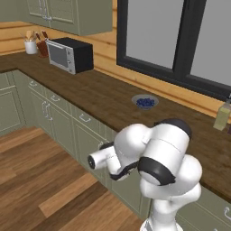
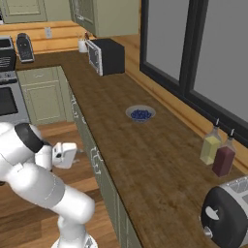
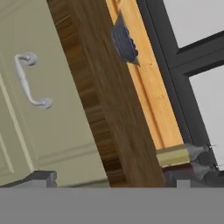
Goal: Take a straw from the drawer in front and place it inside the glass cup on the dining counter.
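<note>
The drawer (image 3: 52, 109) is shut, a sage-green front with a small silver bar handle (image 3: 28, 81), seen rolled on its side in the hand view just under the dark wood worktop (image 3: 105, 113). My gripper (image 3: 113, 179) faces this front from a short way off, open and empty, with its dark fingertips (image 3: 39, 177) wide apart. In the right base view the gripper (image 2: 76, 152) hangs low beside the cabinet row. The straw is hidden. The glass cup and the dining counter are out of view.
A bowl of blueberries (image 1: 145, 102) (image 2: 140, 114) sits on the worktop above the drawer. A microwave (image 1: 70, 54) stands further left, bottles (image 2: 211, 147) and a toaster (image 2: 227, 215) to the right. A stove (image 2: 9, 92) is across the wooden floor.
</note>
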Controlling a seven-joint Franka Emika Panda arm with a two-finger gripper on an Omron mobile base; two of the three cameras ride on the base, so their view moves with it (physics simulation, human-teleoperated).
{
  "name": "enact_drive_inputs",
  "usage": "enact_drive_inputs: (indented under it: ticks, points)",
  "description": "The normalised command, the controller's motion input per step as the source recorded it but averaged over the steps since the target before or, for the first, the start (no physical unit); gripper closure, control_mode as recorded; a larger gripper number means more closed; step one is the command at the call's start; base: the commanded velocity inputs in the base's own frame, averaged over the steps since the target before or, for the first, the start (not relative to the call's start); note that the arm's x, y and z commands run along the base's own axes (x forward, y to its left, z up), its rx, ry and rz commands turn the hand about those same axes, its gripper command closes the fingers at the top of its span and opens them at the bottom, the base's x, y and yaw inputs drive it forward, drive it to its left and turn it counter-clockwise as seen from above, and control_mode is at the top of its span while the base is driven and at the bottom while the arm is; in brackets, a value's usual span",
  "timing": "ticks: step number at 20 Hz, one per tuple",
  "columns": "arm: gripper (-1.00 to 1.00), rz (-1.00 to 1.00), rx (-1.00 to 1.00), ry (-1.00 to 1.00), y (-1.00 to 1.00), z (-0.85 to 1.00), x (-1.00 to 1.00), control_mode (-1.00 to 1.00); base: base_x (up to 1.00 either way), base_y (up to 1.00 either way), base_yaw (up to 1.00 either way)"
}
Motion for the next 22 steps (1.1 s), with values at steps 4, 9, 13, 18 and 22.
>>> enact_drive_inputs:
  ticks: [4,9,13,18,22]
  points:
    - [-1.0,-0.06,-0.06,-0.08,-0.27,-0.08,0.07,-1.0,0.0,0.0,0.0]
    - [-1.0,-0.08,-0.05,-0.01,-0.17,-0.08,0.1,-1.0,0.0,0.0,0.0]
    - [-1.0,-0.08,-0.04,0.0,-0.04,-0.09,0.29,-1.0,0.0,0.0,0.0]
    - [-1.0,-0.05,-0.06,0.0,0.0,-0.19,0.3,-1.0,0.0,0.0,0.0]
    - [-1.0,-0.02,-0.1,0.0,0.0,-0.42,0.08,-1.0,0.0,0.0,0.0]
